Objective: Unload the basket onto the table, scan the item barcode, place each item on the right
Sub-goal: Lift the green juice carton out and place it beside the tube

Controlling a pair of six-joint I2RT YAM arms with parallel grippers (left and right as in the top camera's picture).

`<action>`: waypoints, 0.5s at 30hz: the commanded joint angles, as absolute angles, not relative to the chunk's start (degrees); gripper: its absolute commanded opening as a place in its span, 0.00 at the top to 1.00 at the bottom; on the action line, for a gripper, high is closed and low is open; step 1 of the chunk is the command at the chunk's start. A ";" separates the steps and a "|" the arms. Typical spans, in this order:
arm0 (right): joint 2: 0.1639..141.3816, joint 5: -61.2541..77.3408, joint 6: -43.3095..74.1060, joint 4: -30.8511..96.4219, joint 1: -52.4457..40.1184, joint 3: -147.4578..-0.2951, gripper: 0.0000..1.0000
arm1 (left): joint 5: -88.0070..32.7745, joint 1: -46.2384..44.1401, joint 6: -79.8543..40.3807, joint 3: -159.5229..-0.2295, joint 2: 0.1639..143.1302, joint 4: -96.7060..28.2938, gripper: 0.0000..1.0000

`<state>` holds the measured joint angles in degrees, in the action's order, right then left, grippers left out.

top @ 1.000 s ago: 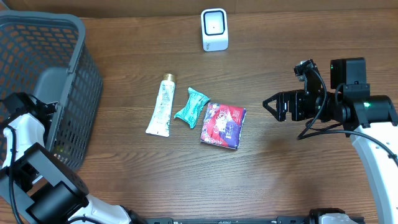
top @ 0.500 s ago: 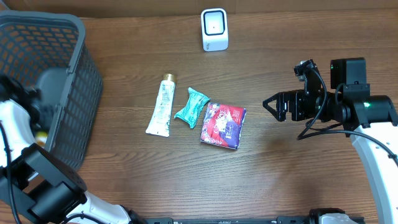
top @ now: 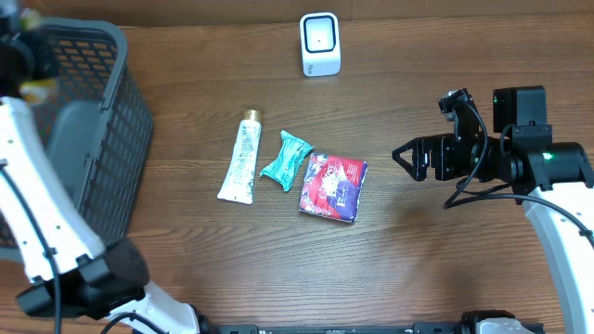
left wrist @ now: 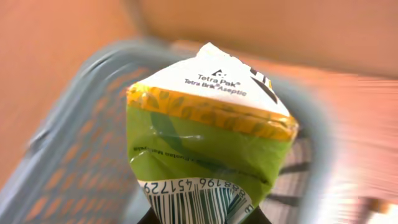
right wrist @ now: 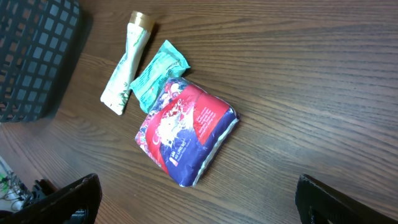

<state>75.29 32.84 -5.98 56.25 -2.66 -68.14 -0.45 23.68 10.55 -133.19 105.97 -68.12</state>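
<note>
Green-and-yellow drink carton (left wrist: 205,137), crumpled, clamped in the closed left gripper (top: 26,70), whose dark fingers show only at the lower edge of the left wrist view. Its white top flap projects away from the fingers and carries the printed lines "Tetra Pak" and "Tetra Brik Aseptic" in black. A yellow leaf-patterned band sits below the flap, then a green panel with small print too fine to read. The barcode (left wrist: 196,202) lies nearest the fingers, facing the wrist camera, with the digits "451729" legible above the bars. Beyond the carton, blurred, is the grey mesh basket (top: 102,121); overhead, the gripper holds the carton above the basket's far rim. White barcode scanner (top: 320,44) with a dark window stands upright on the brown wooden table (top: 418,260), well apart from the left gripper and off to one side of the right gripper (top: 404,160). The right gripper hangs with fingers spread wide, holding nothing. Ahead of those fingers lie three items: nearest, a red-and-blue pouch (top: 332,186) with white lettering too small to read; touching it on the far side, a teal wrapper (top: 286,160); just beyond that, a pale tube (top: 241,158) with a gold cap, its print illegible.
</note>
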 commanded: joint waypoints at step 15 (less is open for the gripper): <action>75.16 33.54 -5.78 56.07 -2.50 -69.45 0.00 | -0.23 -18.11 0.67 -128.44 108.86 -84.01 0.92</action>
<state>75.29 32.82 -5.96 56.25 -2.66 -68.14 -2.55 -17.32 6.81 -132.38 106.00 -83.74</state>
